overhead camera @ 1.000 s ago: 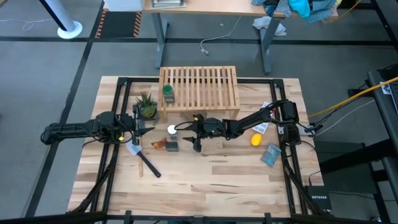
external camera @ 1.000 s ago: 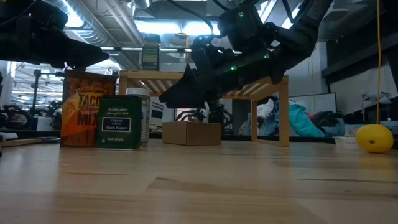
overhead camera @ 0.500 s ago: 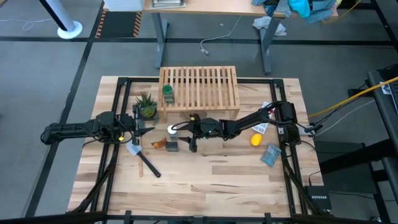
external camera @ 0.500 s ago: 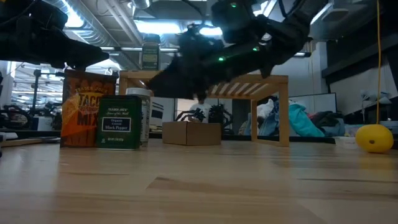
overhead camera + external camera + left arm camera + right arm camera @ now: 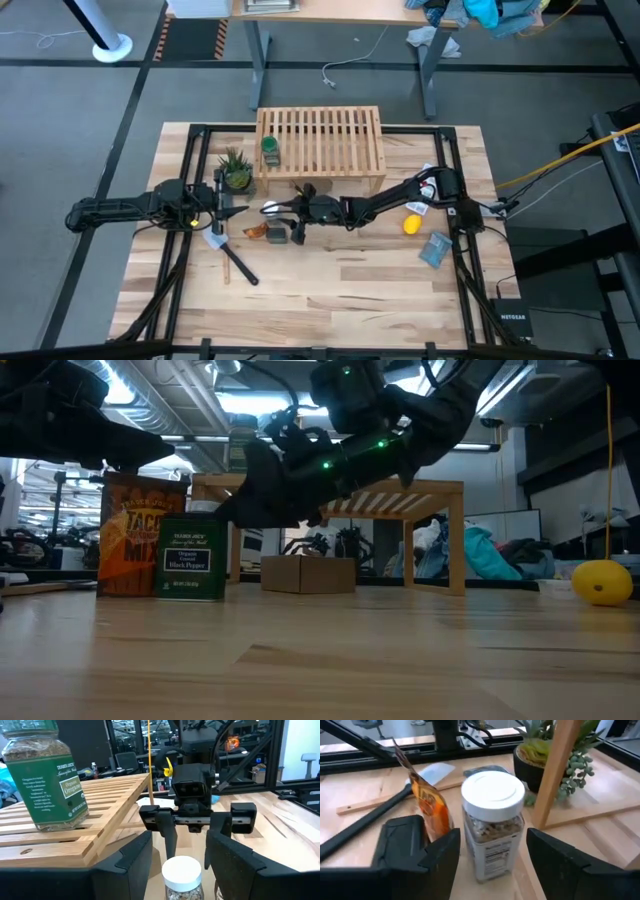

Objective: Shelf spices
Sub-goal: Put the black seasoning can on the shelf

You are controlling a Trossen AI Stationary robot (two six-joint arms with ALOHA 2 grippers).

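The light-wood shelf (image 5: 320, 140) stands at the table's far side, with the green-lidded jar (image 5: 270, 150) upright on its slats (image 5: 42, 780). The white-capped jar (image 5: 272, 208) stands on the table, beside the dark tin (image 5: 277, 235) and an orange taco-mix packet (image 5: 257, 231). My right gripper (image 5: 290, 213) is open, reaching level from the table's right. In the right wrist view its fingers (image 5: 442, 855) stand on either side of the white-capped jar (image 5: 493, 825) without touching it. My left gripper (image 5: 228, 200) waits open just left of the jar (image 5: 182, 875).
A small potted plant (image 5: 237, 172) stands by the shelf's left leg. A black-handled tool (image 5: 238, 262) lies near the packet. A yellow lemon (image 5: 410, 225), white cards (image 5: 420, 205) and a blue packet (image 5: 435, 248) lie to the right. The near half of the table is bare wood.
My right gripper has moved toward the table's left, from beside the shelf's front to the white-capped jar, so that its open fingers now stand around the jar. The white-capped jar has shifted a little to the left; the green-lidded jar, tin and packet have stayed in place.
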